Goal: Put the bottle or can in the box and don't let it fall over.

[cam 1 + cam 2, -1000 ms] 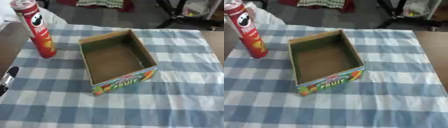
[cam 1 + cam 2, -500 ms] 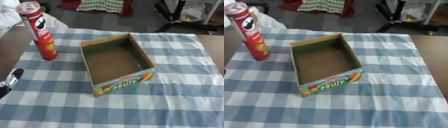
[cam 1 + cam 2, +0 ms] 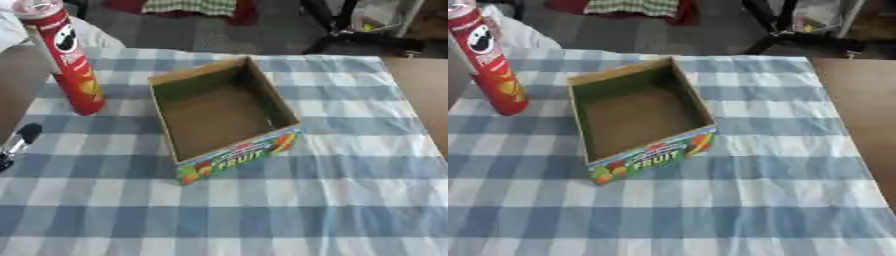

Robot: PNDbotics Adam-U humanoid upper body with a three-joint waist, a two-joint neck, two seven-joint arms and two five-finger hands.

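Note:
A tall red crisps can (image 3: 66, 56) with a clear lid stands upright on the checked cloth at the far left. To its right sits an open cardboard box (image 3: 220, 113), empty inside, with a colourful "FRUIT" print on its near wall. Only a black fingertip of my left hand (image 3: 19, 141) pokes in at the left edge, below the can and apart from it. My right hand shows in no view.
The blue-and-white checked cloth (image 3: 737, 200) covers the table, with bare brown tabletop (image 3: 859, 95) at the right. Chair legs and clutter stand on the floor beyond the far edge.
The whole picture has shifted a little, so the camera moved. The can and box stay where they stood, and the left hand remains at the left edge.

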